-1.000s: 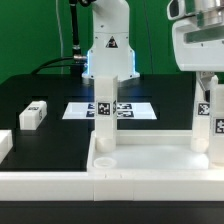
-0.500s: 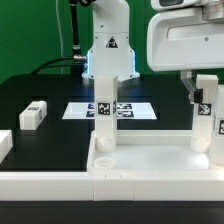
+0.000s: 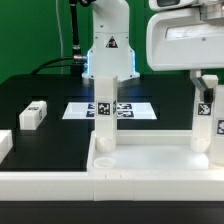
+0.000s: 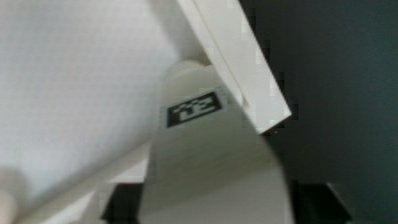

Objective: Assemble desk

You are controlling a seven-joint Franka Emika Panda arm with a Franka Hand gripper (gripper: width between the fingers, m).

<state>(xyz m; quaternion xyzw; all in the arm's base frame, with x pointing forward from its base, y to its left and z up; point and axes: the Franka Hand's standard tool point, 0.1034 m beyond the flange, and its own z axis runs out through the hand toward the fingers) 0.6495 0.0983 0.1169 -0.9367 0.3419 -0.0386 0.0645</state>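
Notes a shift of the wrist housing (image 3: 185,40) toward the exterior view's left since one second ago, now larger in frame; sees almost no change over the last half second.

Logs the white top (image 3: 150,158) lying by the near edge of the desk (image 3: 58,140), toward the near corner on the exterior view's right. Finds leg A (image 3: 103,118) upright in the top's corner socket on the exterior view's left, and leg B (image 3: 205,125) upright at the opposite socket, directly under the jaws. Spots leg C (image 3: 33,115) lying loose toward the desk edge on the exterior view's left, well apart from the top. Marks the marker board (image 3: 75,112) flat behind.

In the wrist view, reads the jaws as straddling leg B, one dark finger (image 4: 125,205) at each side. Cannot tell whether pinching it or merely spread beside it.

Judges leg B light, stiff, smooth plastic with no give, likely slippery under hard pads. Favours a square hold on two opposite flat faces, upper half, to keep it plumb over the socket. Expects cocking or jamming from any off-axis grip.
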